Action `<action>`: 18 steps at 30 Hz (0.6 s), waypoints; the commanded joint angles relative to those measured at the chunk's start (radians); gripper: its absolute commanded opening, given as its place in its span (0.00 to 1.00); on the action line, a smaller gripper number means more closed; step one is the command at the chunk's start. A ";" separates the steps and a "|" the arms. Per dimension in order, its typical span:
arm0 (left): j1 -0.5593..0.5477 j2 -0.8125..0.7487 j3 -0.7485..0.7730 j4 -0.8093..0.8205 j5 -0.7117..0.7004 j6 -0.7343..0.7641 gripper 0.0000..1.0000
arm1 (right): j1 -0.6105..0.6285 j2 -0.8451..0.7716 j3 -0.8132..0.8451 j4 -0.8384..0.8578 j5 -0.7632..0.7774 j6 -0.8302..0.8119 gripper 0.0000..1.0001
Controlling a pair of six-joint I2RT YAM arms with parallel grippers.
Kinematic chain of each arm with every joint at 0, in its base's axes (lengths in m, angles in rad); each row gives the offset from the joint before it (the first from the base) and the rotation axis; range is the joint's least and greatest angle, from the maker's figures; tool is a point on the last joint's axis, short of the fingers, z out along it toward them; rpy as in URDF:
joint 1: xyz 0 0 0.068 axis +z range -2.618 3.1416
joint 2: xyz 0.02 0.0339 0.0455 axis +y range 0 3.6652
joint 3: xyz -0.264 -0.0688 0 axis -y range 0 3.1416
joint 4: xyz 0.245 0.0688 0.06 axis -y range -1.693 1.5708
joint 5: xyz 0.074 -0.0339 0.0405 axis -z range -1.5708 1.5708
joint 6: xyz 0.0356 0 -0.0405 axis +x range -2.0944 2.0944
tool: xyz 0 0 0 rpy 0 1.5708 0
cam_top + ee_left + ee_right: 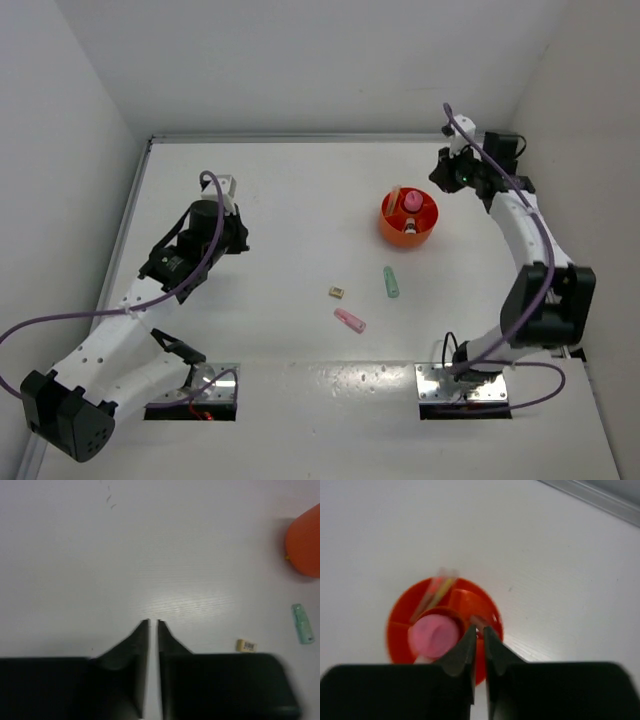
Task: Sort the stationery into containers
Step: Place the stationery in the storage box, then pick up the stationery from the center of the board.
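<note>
The orange bowl stands on the white table, right of centre and toward the far side; a chunky pink tube stands upright in its middle well, and thin pink and yellow sticks lean in a divided section at its edge, blurred in the right wrist view. On the table nearer the arms lie a mint-green stick, a small tan block to its left, and a pink stick just below the two; all three are apart from one another and from the bowl.

The right arm rises from its base, bends at a dark elbow by the right wall and reaches to the far corner; its wrist turns back so the right claw hangs over the bowl's rim, clenched to a slim gap, grasping nothing I can make out.

The left arm is folded low, elbow at the near-left corner, forearm stretching up the table; the left claw is clenched on nothing, over bare table, well apart from the stationery.
</note>
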 commanded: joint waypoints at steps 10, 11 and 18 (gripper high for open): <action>0.006 0.088 -0.009 0.075 0.290 0.109 0.84 | 0.341 -0.164 -0.100 -0.621 -0.592 -0.808 0.65; 0.006 0.108 0.000 0.075 0.299 0.109 0.85 | 0.376 -0.176 -0.162 -0.513 -0.503 -0.719 0.57; 0.024 0.061 0.019 0.032 0.057 0.052 0.86 | 0.715 -0.117 -0.247 -0.234 -0.133 -0.316 0.44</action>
